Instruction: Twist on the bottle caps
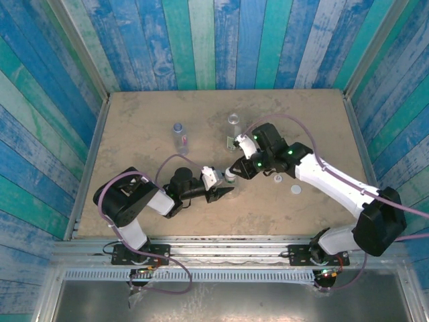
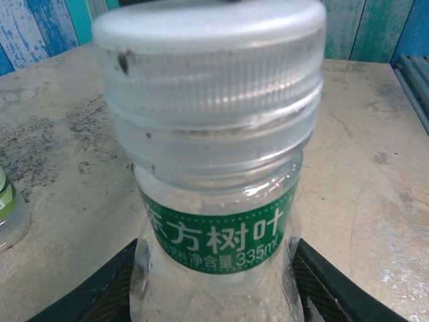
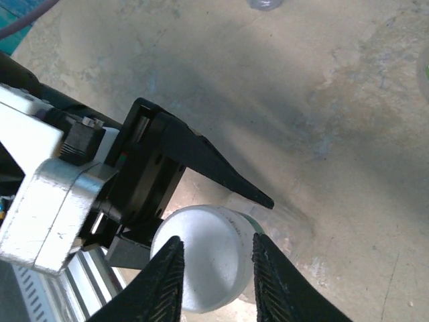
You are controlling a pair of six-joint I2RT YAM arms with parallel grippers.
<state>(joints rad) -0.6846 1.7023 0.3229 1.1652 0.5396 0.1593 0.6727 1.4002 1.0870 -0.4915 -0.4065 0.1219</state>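
Near the middle of the table (image 1: pixel 147 121), the left gripper (image 1: pixel 224 190) is closed on the lower body of the green-labelled bottle (image 2: pixel 214 235), which stands upright with a white cap (image 2: pixel 208 40) on its neck. The right gripper (image 3: pixel 217 243) hangs over it, fingers narrowly apart with one on each side of that cap, though I cannot tell whether they press it. From this bottle, a blue-capped bottle (image 1: pixel 178 134) stands at 11 o'clock and a plain bottle (image 1: pixel 233 121) at 12, while one loose cap (image 1: pixel 278 178) and a second loose cap (image 1: pixel 295 190) lie at 3.
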